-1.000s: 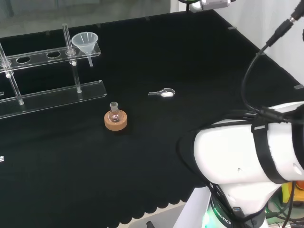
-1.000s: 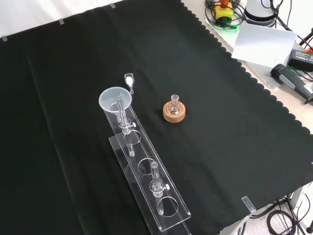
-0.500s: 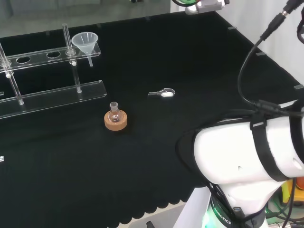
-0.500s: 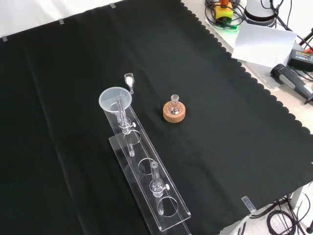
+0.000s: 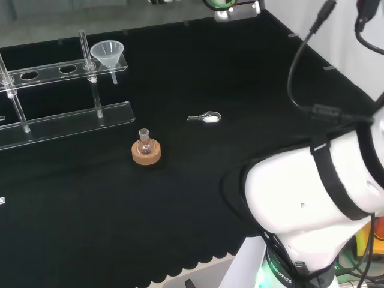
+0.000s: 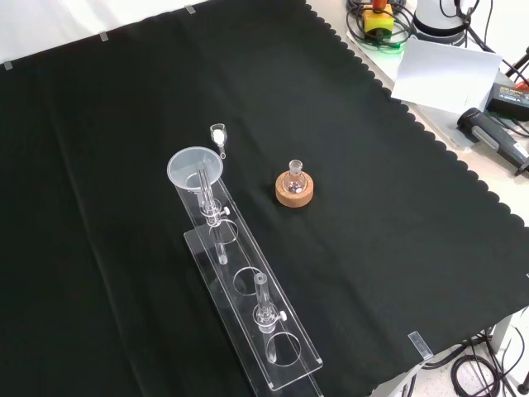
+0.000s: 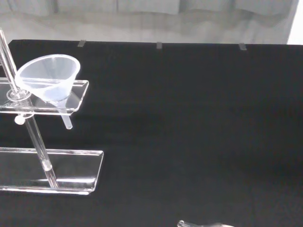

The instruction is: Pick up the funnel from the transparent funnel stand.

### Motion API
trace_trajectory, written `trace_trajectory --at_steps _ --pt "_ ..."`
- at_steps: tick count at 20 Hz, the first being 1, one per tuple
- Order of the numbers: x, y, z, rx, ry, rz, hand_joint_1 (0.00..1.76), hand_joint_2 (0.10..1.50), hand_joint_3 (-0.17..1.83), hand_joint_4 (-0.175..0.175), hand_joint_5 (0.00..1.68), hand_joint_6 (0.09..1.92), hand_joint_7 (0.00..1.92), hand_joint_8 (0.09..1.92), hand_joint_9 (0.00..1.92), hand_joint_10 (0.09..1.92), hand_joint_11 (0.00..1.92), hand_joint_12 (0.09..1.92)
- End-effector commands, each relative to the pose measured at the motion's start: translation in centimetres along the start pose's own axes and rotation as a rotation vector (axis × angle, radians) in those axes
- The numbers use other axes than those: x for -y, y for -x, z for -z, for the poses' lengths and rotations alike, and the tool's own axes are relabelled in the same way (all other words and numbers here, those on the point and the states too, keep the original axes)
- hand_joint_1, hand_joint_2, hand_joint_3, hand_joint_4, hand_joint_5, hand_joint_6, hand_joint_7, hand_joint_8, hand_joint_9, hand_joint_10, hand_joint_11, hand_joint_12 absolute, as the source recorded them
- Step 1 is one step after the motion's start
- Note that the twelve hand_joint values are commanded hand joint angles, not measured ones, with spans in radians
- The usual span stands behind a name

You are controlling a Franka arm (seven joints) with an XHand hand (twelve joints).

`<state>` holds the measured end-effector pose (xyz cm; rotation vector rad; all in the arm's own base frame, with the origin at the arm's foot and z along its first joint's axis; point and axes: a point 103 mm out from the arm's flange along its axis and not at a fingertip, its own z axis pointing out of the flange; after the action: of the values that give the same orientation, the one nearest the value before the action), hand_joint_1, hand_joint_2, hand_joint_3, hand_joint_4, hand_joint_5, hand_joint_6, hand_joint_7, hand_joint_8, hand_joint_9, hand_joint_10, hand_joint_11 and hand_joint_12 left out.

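I cannot tell whether my robot hand is open or closed. From my wrist camera I am looking across the surface [image 7: 189, 118] at the funnel [image 7: 49, 79], which is sitting upright with its stem pointing down through the end hole of the upper shelf of the transparent funnel stand [image 7: 52, 165].

In the head view the funnel [image 5: 108, 54] is resting at the right end of the stand [image 5: 66, 117], at the far left of the surface [image 5: 240, 78]. My white arm link [image 5: 312, 204] is occupying the near right of that view.

In the front view the funnel [image 6: 196, 168] is seated at the far end of the stand [image 6: 248, 298]. A small spoon [image 6: 219, 136] carrying white powder is lying just beyond it. A small flask [image 6: 294, 176] is standing upright on a cork ring [image 6: 294, 193] to the right of the stand, apart from it.
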<state>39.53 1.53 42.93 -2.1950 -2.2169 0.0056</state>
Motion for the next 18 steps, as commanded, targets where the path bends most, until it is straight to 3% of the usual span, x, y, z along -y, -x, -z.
trace_trajectory --at_steps 1,10,18 --pt "-6.5 -2.2 -2.2 -0.029 0.013 0.054 0.12 0.59 0.05 0.046 0.0 0.09 0.0 0.09 0.0 0.09 0.0 0.09" --pt "-12.1 -4.9 -3.6 -0.017 -0.006 0.146 0.14 0.58 0.03 -0.015 0.0 0.09 0.0 0.09 0.0 0.09 0.0 0.09" --pt "-15.4 -7.5 -4.6 0.004 -0.083 0.215 0.17 0.58 0.03 -0.044 0.0 0.09 0.0 0.09 0.0 0.09 0.0 0.09"
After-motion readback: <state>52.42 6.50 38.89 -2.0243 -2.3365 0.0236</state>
